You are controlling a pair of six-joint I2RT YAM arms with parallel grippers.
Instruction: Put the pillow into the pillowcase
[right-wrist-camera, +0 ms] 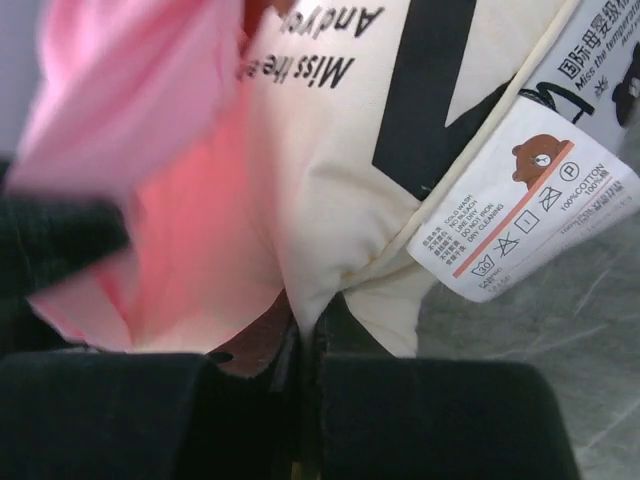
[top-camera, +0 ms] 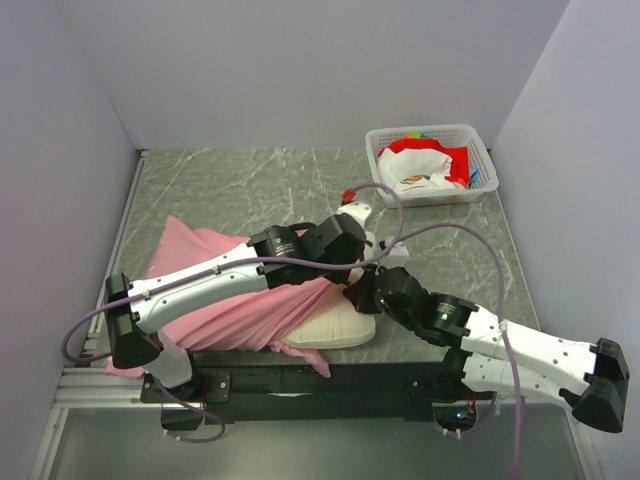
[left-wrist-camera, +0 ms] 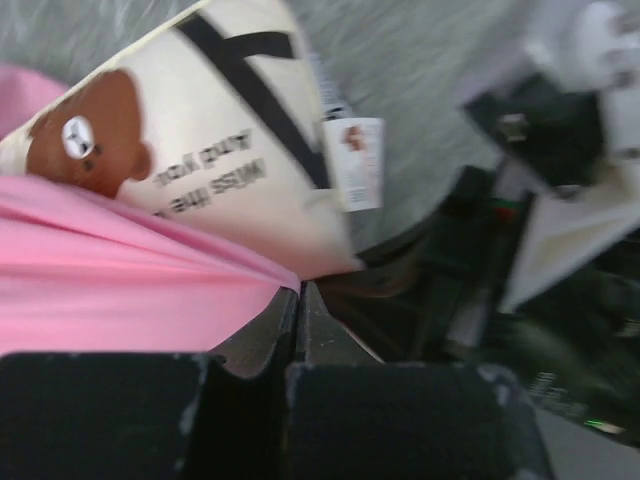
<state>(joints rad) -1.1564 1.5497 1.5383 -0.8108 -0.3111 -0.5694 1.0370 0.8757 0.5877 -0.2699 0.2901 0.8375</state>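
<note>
Pinching tight, the left gripper [left-wrist-camera: 298, 297] holds the pillowcase [left-wrist-camera: 120, 290], the right gripper [right-wrist-camera: 305, 322] the pillow [right-wrist-camera: 320, 220] corner — pull too hard and the pillowcase could slip off.

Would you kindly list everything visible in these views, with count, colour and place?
pillow: one, cream with brown bear, near table edge, partly under pillowcase
pillowcase: one, pink, left-centre, draped over pillow
label: one, white, at pillow's corner
basket: one, white, far right corner
cloth: one, red and white, in basket
table: one, grey-green marble
left arm: white-black
right arm: white-black
left tool: black, shut on pillowcase
right tool: black, shut on pillow
</note>
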